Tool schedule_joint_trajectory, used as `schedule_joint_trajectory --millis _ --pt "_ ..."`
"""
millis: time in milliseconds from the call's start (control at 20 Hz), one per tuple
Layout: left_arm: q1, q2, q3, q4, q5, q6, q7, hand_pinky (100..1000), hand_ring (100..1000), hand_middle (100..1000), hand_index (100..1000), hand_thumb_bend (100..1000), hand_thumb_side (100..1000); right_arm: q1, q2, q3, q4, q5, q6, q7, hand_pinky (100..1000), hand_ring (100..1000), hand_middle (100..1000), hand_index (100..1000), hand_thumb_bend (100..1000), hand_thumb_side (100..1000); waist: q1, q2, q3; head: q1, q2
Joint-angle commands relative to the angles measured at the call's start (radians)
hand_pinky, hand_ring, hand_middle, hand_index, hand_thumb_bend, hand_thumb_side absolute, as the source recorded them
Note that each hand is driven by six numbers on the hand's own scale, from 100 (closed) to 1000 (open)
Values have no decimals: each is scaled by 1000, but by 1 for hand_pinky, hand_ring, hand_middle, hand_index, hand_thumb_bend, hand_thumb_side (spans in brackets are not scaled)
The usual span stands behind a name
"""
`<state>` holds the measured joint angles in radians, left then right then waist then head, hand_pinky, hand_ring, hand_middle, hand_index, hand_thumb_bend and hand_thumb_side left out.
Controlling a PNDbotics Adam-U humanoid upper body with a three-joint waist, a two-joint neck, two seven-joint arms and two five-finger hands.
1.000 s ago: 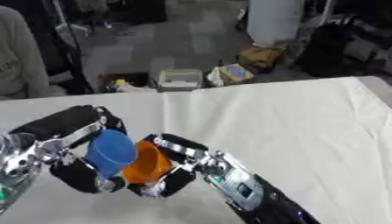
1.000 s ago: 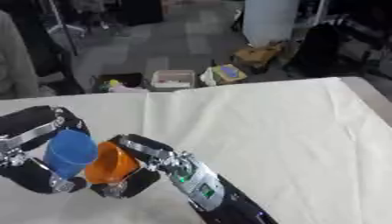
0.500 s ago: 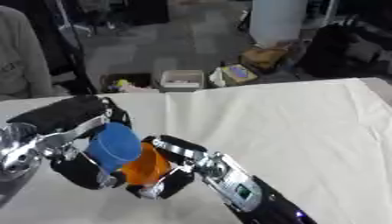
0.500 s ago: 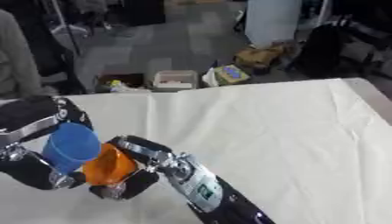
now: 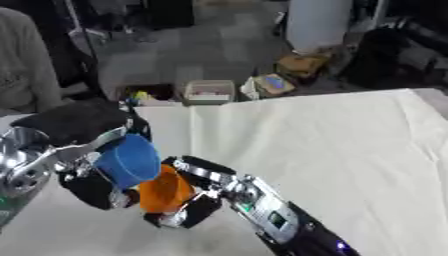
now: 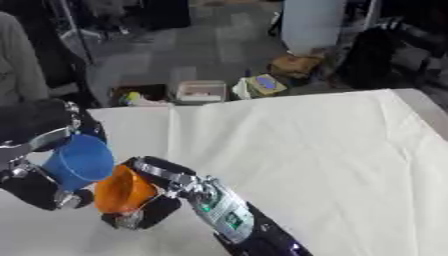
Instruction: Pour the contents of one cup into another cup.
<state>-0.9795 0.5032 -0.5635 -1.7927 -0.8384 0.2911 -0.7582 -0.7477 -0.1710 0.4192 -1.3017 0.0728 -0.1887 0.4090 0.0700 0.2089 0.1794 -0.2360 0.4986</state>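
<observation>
Left hand (image 5: 83,165): I see fingers curled round smooth blue plastic cup (image 5: 129,161), tilted above the orange one.
Right hand (image 5: 197,192): wraps glossy orange plastic cup (image 5: 164,190).
Surface: creased white tablecloth (image 5: 332,145).

Blue cup (image 5: 129,161) tilted, base angled down toward the orange cup (image 5: 164,190), cups touching or nearly so. Orange cup roughly upright, leaning slightly left, just below and right of blue. Both held above the white table (image 5: 332,145). Contents not visible.
</observation>
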Motion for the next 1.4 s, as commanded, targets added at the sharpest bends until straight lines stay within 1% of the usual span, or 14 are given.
schedule_joint_trajectory --millis 50,600,1200,1250,1300,1400 --pt "-25 6 19 2 -27 -16 -19 100 100 252 668 352 100 -15 -1 -3 -9 3 2 -2 218 214 197 467 100 100 0 -23 3 0 -12" --pt "-25 9 18 9 -81 -77 -71 100 100 250 672 357 100 -11 -13 0 -19 -2 12 -7 215 212 195 464 100 100 2 -25 4 -2 -12" --pt "-30 24 10 -48 -150 -163 -140 100 100 256 680 368 100 -9 -17 -4 -7 -7 18 -8 213 211 194 463 100 100 6 -29 8 -15 -16" --pt "-29 25 9 -50 -154 -168 -143 100 100 255 680 405 100 -9 -18 -4 -6 -7 18 -8 212 211 194 462 100 100 6 -29 9 -15 -15" --pt "-28 26 8 -50 -158 -171 -146 100 100 256 680 367 100 -9 -18 -4 -6 -8 18 -8 212 211 194 462 100 100 6 -29 9 -15 -16" --pt "-26 27 7 -49 -164 -177 -148 100 100 257 681 366 100 -9 -19 -5 -4 -10 19 -8 211 211 193 461 100 100 6 -29 9 -15 -16"
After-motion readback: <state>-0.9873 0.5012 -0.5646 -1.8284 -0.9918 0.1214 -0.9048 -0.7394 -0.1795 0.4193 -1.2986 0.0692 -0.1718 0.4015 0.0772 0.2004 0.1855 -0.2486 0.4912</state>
